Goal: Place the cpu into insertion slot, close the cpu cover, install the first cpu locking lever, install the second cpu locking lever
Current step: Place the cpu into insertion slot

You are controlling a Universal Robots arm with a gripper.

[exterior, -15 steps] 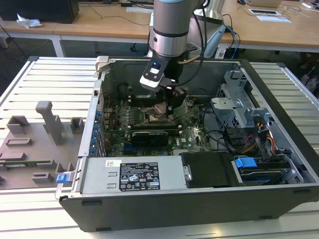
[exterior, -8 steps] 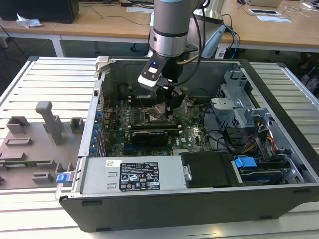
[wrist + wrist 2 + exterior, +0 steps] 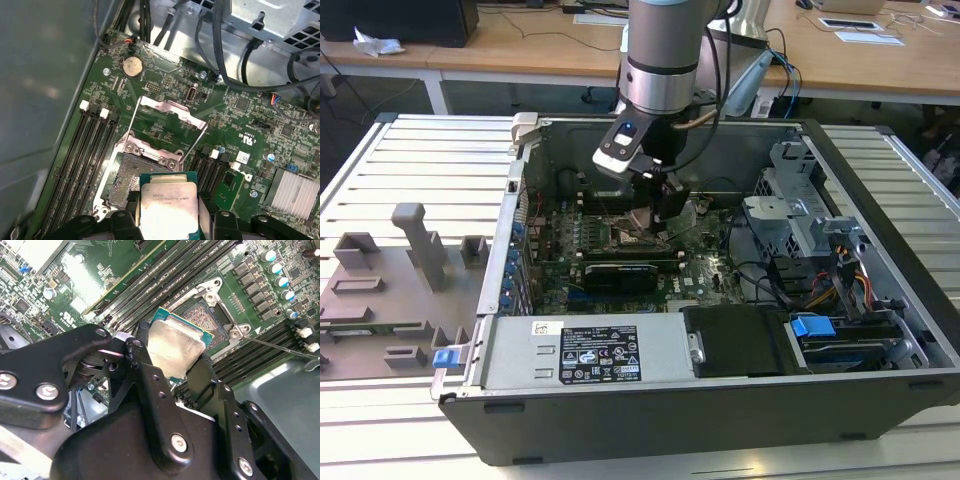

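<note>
My gripper (image 3: 172, 356) is clenched on the cpu (image 3: 176, 342). My fingers (image 3: 145, 371) press two opposite edges, and its pale metal top faces both wrist views. I hold it just above the board (image 3: 250, 125), not yet seated. In the first wrist view it overlaps the near edge of the slot (image 3: 126, 176), whose dark pin field lies bare. The cover (image 3: 170, 112) is flipped back off the slot, standing up from its hinge. The two thin levers (image 3: 133, 117) are raised too, one of them at the slot's end opposite the cover's hinge. Memory slots (image 3: 82, 152) run alongside the slot. In the exterior view I reach down inside the open case (image 3: 620, 410), over the middle of the board. The pale patch at my fingertips there is probably the cpu — I can't be sure.
</note>
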